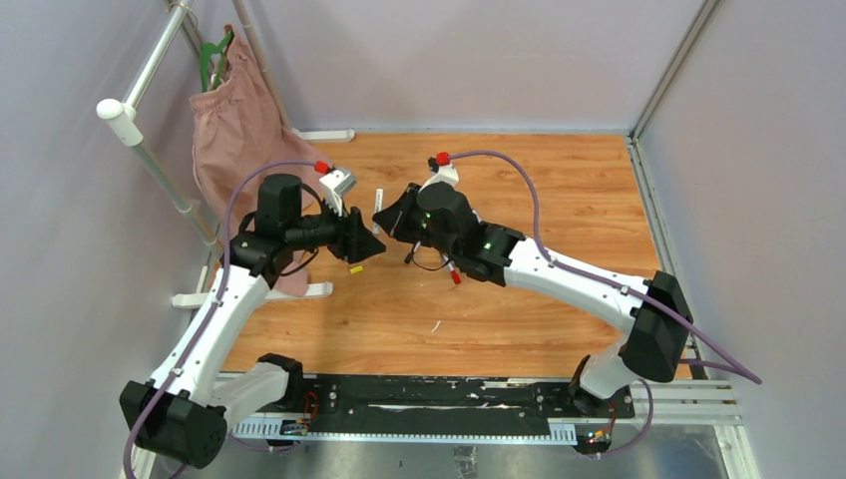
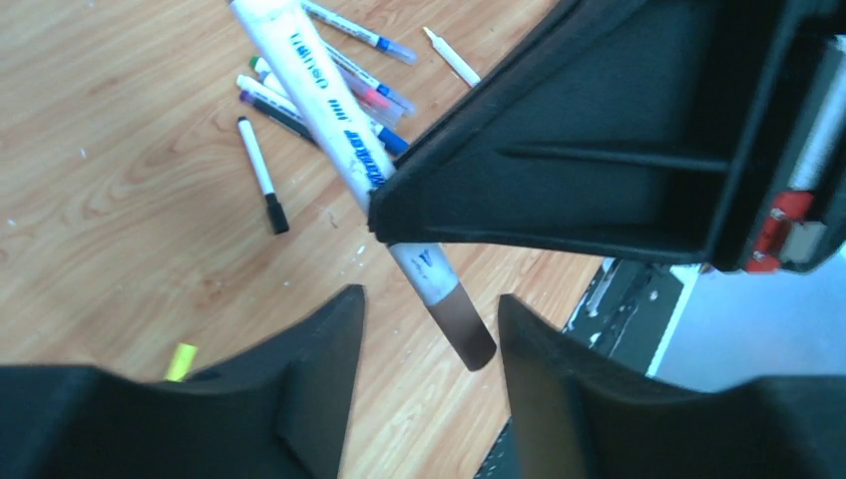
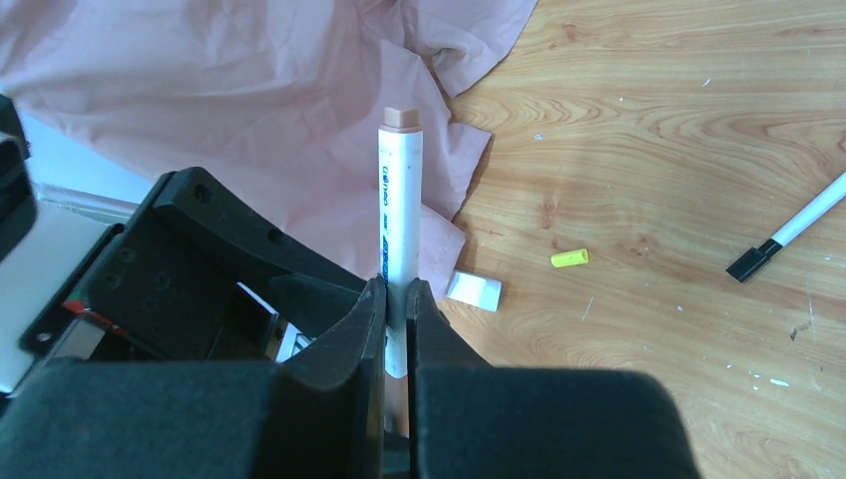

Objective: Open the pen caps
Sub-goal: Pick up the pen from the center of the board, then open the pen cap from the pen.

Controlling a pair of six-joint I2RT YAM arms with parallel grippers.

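Right gripper is pinched tight on a white marker barrel, holding it above the wooden table with its brown cap pointing toward the left arm. Left gripper has its jaws apart, one finger on either side of that brown cap; I see a clear gap on one side, while the other side is too close for me to call contact. Down on the table I note a loose yellow cap, a scatter of capped markers and a pink cloth.
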